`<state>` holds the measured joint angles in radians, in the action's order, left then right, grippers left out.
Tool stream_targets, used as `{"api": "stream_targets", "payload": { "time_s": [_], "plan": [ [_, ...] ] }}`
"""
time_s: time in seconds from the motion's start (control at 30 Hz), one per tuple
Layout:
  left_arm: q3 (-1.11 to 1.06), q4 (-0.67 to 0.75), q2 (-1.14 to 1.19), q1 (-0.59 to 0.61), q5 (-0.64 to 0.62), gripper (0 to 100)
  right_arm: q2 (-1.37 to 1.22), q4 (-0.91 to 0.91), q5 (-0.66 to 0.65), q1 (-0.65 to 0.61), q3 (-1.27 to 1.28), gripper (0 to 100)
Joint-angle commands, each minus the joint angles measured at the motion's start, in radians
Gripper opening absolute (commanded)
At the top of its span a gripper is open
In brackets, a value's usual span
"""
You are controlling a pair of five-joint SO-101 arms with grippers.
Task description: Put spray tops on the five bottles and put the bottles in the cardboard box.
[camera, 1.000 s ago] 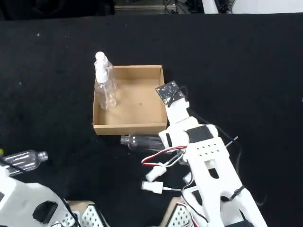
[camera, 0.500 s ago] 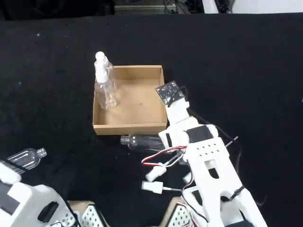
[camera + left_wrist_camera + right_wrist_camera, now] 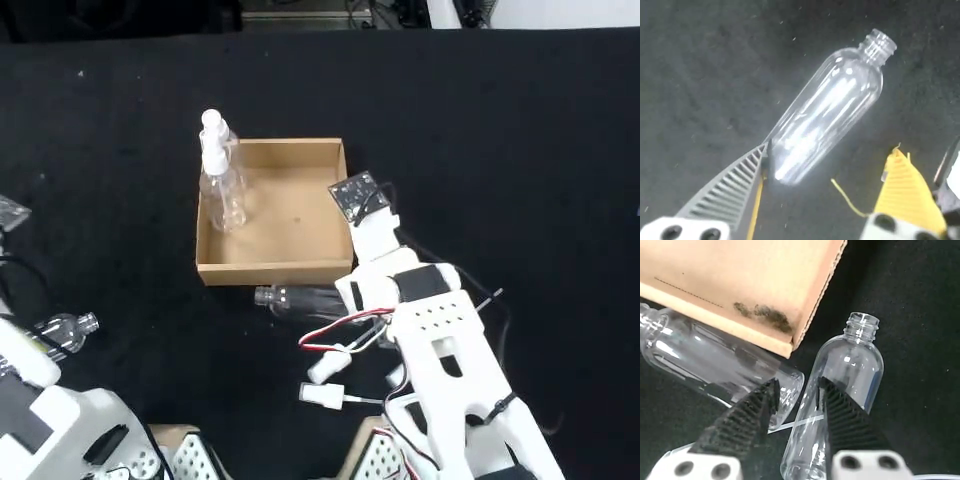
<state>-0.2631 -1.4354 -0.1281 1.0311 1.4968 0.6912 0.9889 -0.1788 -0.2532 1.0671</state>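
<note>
A capless clear bottle (image 3: 830, 110) lies on the black cloth, its base between the spread fingers of my left gripper (image 3: 830, 152), which is open. From above, this bottle (image 3: 68, 327) lies at the near left, partly under the left arm. My right gripper (image 3: 797, 385) hangs open by a narrow gap at the cardboard box's (image 3: 740, 275) near right corner. Under it lies a second capless bottle (image 3: 852, 365), and a third (image 3: 715, 365) rests along the box's front wall. Two bottles with spray tops (image 3: 222, 185) stand in the box's (image 3: 270, 270) far left corner.
Two loose white spray tops (image 3: 330, 365) (image 3: 322, 394) lie on the cloth near the right arm's base (image 3: 440, 350), with red and white wires beside them. Black cloth covers the table, with free room at the far side and right.
The left arm has come forward over the bottle at the near left, now partly covering it. The right arm, box and other bottles have not moved.
</note>
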Motion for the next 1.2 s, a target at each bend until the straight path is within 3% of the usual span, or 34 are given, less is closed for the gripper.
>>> {"api": "stream_targets", "payload": {
  "time_s": [0.0, 0.37, 0.5, 0.73, 0.97, 1.17],
  "plan": [
    [-0.104, 0.167, -0.054, -0.028, 0.298, 33, 0.028, -0.025, 0.006, -0.014, 0.002, 10.6],
    [-0.377, 0.474, -0.057, -0.033, 0.292, 33, 0.028, -0.025, 0.006, -0.014, 0.002, 10.6],
    [-0.421, 0.500, -0.066, -0.018, 0.290, 33, 0.028, -0.025, 0.006, -0.014, 0.002, 10.6],
    [-0.412, 0.387, -0.066, 0.033, 0.290, 33, 0.028, -0.025, 0.006, -0.014, 0.002, 10.6],
    [-0.412, 0.256, -0.066, 0.033, 0.290, 13, 0.025, -0.025, 0.006, -0.014, 0.002, 10.6],
    [-0.412, 0.160, -0.121, 0.054, 0.264, 13, 0.025, -0.025, 0.006, -0.014, 0.002, 10.6]
  ]
}}
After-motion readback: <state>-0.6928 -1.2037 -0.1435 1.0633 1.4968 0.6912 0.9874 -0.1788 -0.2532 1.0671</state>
